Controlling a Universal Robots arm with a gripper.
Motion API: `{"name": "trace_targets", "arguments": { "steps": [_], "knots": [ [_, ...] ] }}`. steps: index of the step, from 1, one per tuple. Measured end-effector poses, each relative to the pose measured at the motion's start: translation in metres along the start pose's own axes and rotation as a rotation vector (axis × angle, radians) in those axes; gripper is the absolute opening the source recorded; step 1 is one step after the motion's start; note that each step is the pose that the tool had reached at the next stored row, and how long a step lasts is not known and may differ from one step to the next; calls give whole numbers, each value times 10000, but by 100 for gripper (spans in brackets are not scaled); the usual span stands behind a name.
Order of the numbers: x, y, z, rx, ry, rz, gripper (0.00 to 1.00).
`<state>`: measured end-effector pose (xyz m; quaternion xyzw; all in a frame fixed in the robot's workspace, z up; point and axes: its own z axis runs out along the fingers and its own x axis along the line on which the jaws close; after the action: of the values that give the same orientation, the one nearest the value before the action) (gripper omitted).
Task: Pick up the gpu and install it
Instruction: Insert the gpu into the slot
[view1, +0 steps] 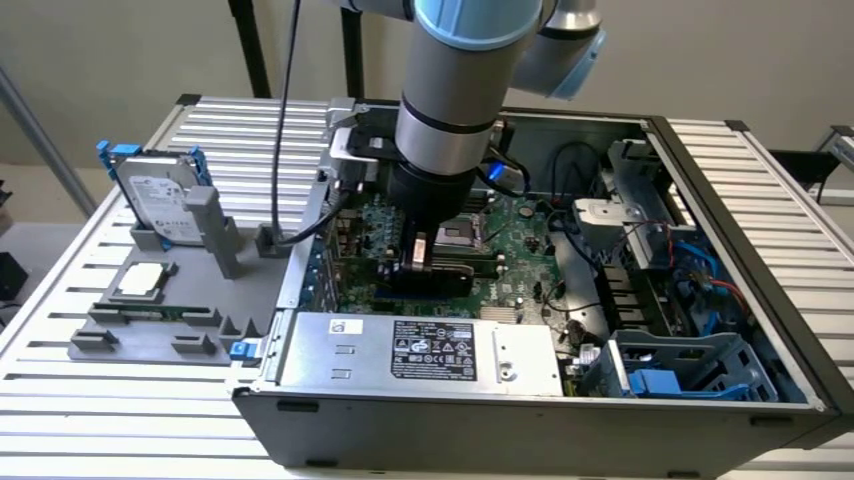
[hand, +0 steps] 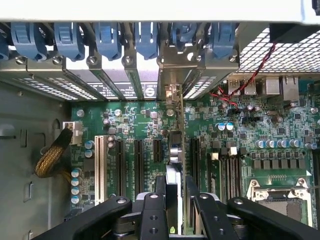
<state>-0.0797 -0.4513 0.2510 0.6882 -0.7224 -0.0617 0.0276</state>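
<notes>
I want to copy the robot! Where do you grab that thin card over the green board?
Grab its top edge, straight down from above. The gpu stands on edge and is thin, so the pincer clamps its two flat faces, likely leaving the lower edge free for the slots.

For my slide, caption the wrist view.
Claw grips the gpu edge-on at the motherboard slots.

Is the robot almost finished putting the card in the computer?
Nearly. Done: the gpu is picked up and brought inside the computer case. In hand: the hand grips it on edge over the motherboard slots. Left: the hand has not let go, and I cannot tell whether it is pushed fully in.
</notes>
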Motion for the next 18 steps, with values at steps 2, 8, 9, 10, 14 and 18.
{"name": "trace_targets", "arguments": {
  "steps": [2,8,9,10,14,18],
  "knots": [
    [0,-1,20,-19,-8,2,27],
    [2,-6,57,-55,-1,5,27],
    [2,-6,57,-57,-1,6,27],
    [2,-7,58,-58,-3,5,27],
    [1,-7,66,-56,-21,5,28],
    [1,-4,39,-64,-8,5,41]
  ]
}}
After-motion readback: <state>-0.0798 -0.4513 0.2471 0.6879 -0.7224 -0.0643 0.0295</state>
